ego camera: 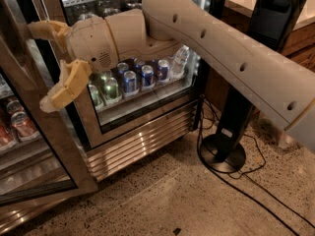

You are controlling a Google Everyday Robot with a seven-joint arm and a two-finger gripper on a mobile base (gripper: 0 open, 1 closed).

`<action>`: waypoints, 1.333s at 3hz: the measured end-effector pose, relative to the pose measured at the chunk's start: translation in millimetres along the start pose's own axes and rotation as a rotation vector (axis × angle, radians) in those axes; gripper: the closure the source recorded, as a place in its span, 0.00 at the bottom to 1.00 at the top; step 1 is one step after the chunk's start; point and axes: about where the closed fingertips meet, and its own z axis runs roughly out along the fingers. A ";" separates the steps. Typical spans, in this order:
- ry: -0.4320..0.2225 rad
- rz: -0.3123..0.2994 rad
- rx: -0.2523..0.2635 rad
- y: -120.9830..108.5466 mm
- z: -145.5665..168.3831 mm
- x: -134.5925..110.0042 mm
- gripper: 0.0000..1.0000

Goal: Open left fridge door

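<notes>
Cream two-finger gripper point(40, 67), fingers spread, sits at 9 o'clock against the bronze-brown metal-framed, clear-glass left fridge door point(59, 136) (apparently ajar). Best: hook frame edge, sweep along hinge arc.

text: none readable | cans point(130, 80): labels illegible | claw point(42, 67): spread, at left fridge door point(60, 141) frame

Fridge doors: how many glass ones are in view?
2. The left fridge door, bronze-framed, is at the left, with the open claw at its frame edge. The right fridge door is centre, behind the arm, showing cans.
</notes>
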 end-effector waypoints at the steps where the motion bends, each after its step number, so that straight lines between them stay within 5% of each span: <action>1: -0.009 0.001 -0.020 1.1 -0.7 0.0 0.00; 4: -0.085 0.005 -0.116 -0.9 -3.1 0.4 0.00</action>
